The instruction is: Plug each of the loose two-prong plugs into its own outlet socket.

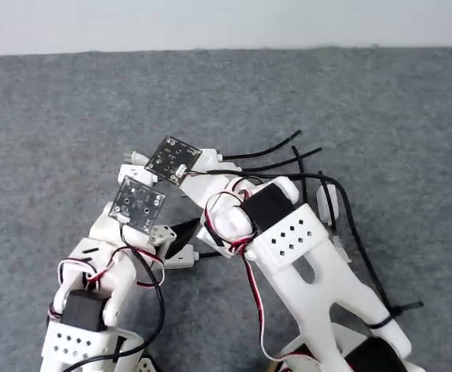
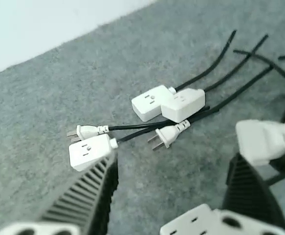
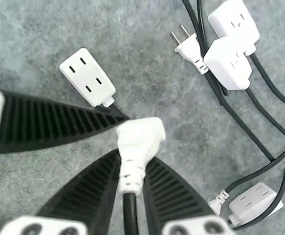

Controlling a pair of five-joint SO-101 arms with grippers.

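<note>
Nearest me, the right gripper (image 3: pixel 132 164) is closed tight on a white held plug (image 3: pixel 138 139). The plug's head pokes out past the fingertips, and its black cord runs back between them. Close beside it the left gripper (image 2: pixel 175 164) stands wide open with nothing in it. One of its fingers (image 2: pixel 96 191) has its tip right at the near socket (image 2: pixel 88 152), which lies flat on the grey carpet (image 2: pixel 44 98). Just past that socket lies the first loose plug (image 2: pixel 86 131), and the second loose plug (image 2: pixel 164 137) lies a little to the side. Farther off, the far socket (image 2: pixel 152 102) and its neighbour socket (image 2: pixel 184 104) lie pressed together. Their black cords (image 2: pixel 215 61) trail away to the right.
</note>
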